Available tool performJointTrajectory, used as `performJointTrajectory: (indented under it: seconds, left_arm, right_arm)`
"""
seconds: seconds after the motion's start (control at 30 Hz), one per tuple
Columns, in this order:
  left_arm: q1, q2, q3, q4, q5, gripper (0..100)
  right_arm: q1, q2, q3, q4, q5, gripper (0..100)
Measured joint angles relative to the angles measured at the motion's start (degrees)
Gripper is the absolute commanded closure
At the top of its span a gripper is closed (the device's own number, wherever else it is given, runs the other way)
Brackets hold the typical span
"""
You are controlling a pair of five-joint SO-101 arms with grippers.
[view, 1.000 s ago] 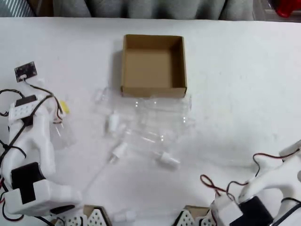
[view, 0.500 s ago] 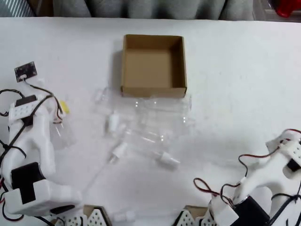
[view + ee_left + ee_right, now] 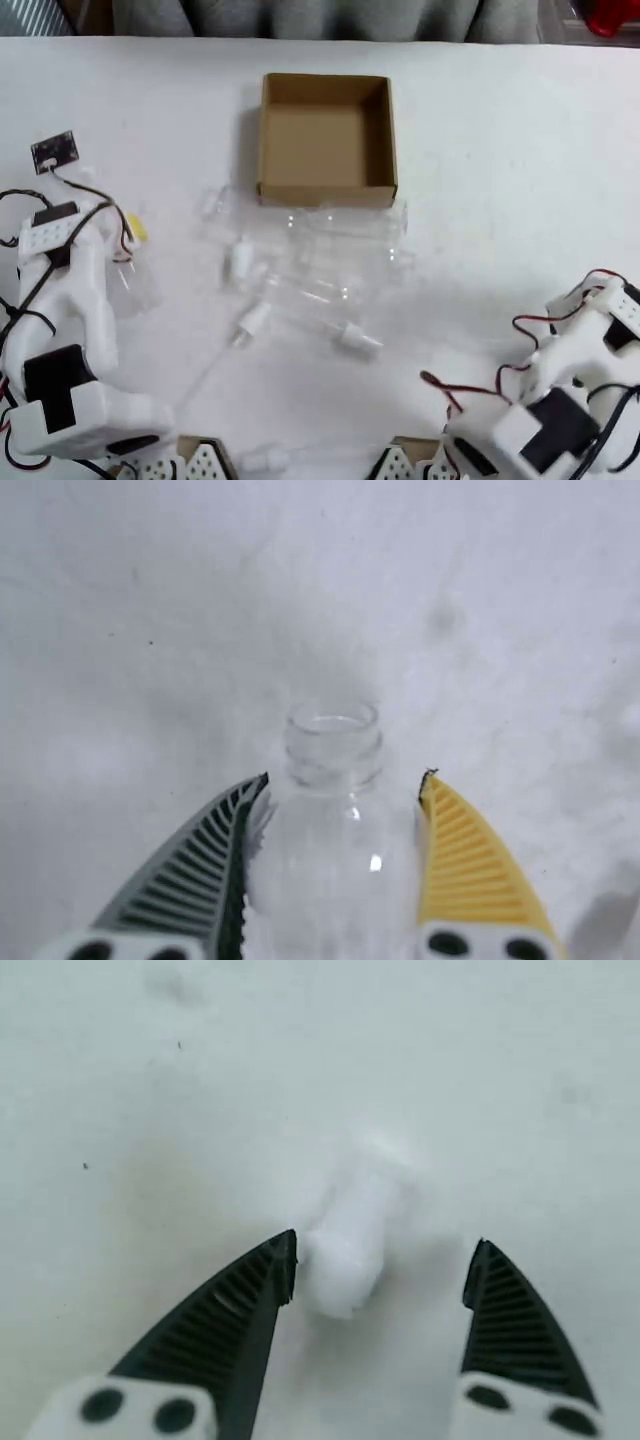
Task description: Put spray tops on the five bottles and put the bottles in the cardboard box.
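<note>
A clear bottle without a top stands between the grey and yellow fingers of my left gripper, which is shut on its body just below the neck. In the high view this gripper is at the table's left side. My right gripper is open over the white table, and a white spray top lies between its black fingers, nearer one of them. The right arm is at the table's near right edge. Several clear bottles lie in a heap in front of the cardboard box.
Loose white spray tops lie near the heap: one at its left, one nearer me, one to the right of that. Another lies by the front edge between the arm bases. Red and black wires trail from both arms.
The right arm has swung a little to the left and away from the front edge. The left arm and its bottle have kept still.
</note>
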Motion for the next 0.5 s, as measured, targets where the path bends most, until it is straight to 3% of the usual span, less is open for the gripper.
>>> performJointTrajectory:
  seconds: [0.1, 0.27, 0.33, 0.5]
  left_arm:
    - [0.0, 0.0, 0.0, 0.0, 0.0, 94]
    - [0.0, 0.0, 0.0, 0.0, 0.0, 94]
    - [0.0, 0.0, 0.0, 0.0, -0.1, 94]
    - [0.0, 0.0, 0.0, 0.0, -0.3, 94]
  right_arm:
    - [-1.8, 3.7, -0.4, -2.0, 0.0, 78.9]
    - [-1.8, 8.2, -5.2, 0.7, 0.0, 99.3]
    - [-1.7, 9.1, -6.6, 1.7, 1.1, 96.7]
    - [-2.5, 10.1, -9.8, 5.3, 12.9, 98.4]
